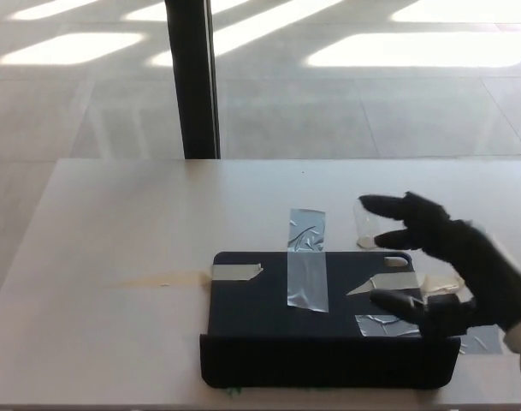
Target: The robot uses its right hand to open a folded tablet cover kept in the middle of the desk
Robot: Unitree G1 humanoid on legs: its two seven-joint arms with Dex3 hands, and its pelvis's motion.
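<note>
Black tablet cover [324,321] sits mid-desk [115,231] near the front edge, taped down with grey and beige tape strips [306,270], and it reads as folded shut, so you've got nothing opened yet. Right hand [452,265] hovers over the cover's right end, fingers spread, gripping nothing, and I can't confirm contact. All that's left: catch the flap edge and swing it open.

Tablet cover [328,321] lies mid-desk [106,223]; right hand [452,265] over its right side.
</note>
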